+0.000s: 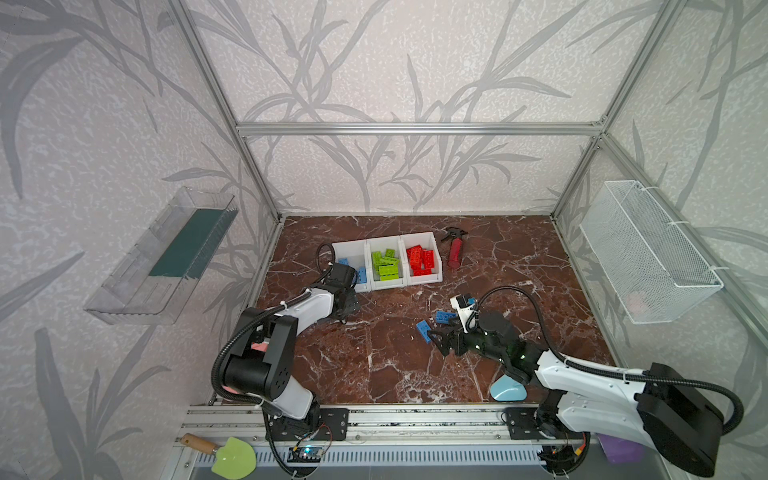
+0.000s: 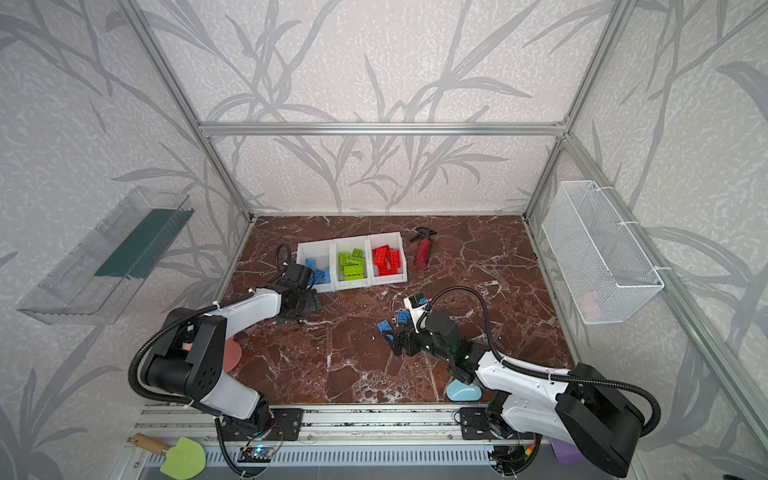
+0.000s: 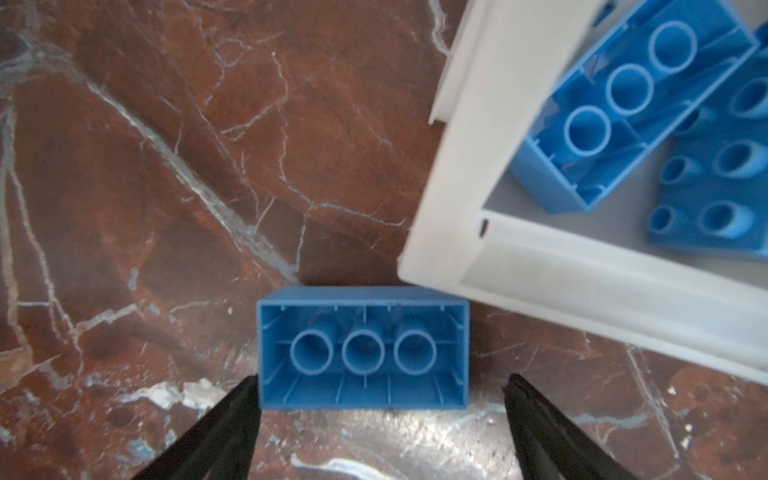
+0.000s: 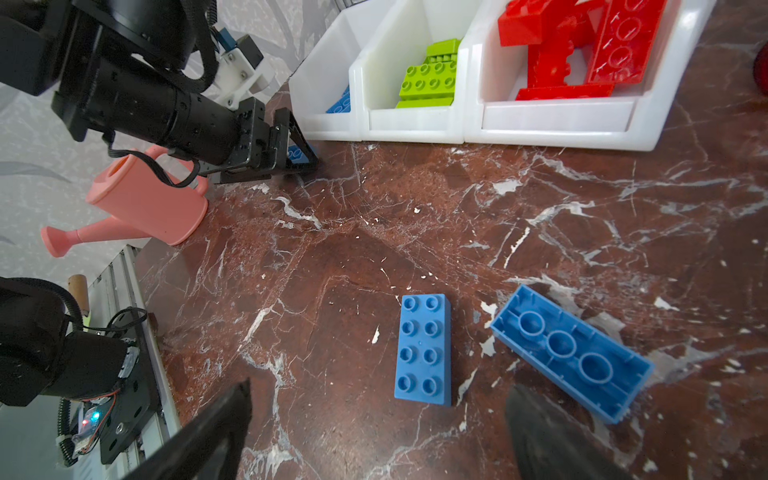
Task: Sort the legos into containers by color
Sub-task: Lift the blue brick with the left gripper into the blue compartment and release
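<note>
Two loose blue legos [image 4: 424,349], right pincer [image 4: 380,388] open

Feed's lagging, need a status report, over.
Left tool open, straddling blue brick. Right tool open over two loose blue bricks. Bin corner crowds left's brick.

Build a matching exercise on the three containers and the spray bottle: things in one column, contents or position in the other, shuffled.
1 left container
2 middle container
3 right container
4 red spray bottle

A lies on the table beside the row
B holds red legos
C holds blue legos
D holds green legos

Pairs: 1-C, 2-D, 3-B, 4-A
</note>
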You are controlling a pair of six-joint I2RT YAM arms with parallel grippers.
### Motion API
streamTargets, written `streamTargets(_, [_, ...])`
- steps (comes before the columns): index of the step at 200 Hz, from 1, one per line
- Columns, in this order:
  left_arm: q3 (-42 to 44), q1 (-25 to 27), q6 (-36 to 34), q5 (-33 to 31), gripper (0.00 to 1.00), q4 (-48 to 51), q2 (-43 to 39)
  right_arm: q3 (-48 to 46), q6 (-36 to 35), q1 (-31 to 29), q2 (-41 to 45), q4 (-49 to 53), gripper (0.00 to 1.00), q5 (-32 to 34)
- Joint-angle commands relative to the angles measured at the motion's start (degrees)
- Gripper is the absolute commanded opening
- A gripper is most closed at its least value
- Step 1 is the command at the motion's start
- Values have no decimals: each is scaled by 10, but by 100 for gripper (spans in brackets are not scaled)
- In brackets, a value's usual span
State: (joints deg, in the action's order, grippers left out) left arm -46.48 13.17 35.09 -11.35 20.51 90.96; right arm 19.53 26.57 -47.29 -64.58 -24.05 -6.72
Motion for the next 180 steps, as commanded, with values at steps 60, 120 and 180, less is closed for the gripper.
streamTargets(60, [-38, -21, -2, -13, 82, 14, 36, 15, 3, 4, -21, -23, 96, -11])
streamTargets(120, [-48, -29, -8, 0, 56, 18, 46, 16, 2, 6, -23, -21, 96, -13])
streamTargets(180, [-34, -6, -8, -21, 52, 46, -11, 19, 1, 6, -29, -22, 96, -18])
